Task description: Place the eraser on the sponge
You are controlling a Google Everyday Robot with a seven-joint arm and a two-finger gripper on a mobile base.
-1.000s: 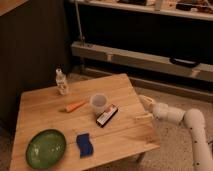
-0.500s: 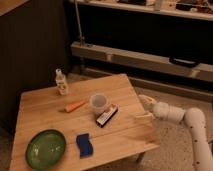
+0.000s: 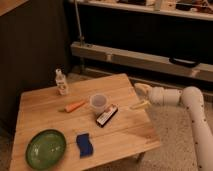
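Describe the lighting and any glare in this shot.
Camera view: warm, dim light; the table is the brightest area, the backdrop nearly black; no glare on the eraser or sponge; the hand, open at the table's right edge, is evenly lit.

Place: a lab or workshop test room, by the look of it.
Floor: hard speckled flooring [image 3: 175, 137], the industrial kind.
Wall: dark panels [image 3: 35, 45], and a grey metal rail [image 3: 140, 56] running along behind.
Up top: a shelf [image 3: 150, 8] carrying blurred clutter.
Bench: one plain wooden table [image 3: 125, 136] out on the floor.
Gripper: the white arm [image 3: 196, 107] reaches in from the right, with the gripper [image 3: 140, 96] at the table's right edge, fingers spread.
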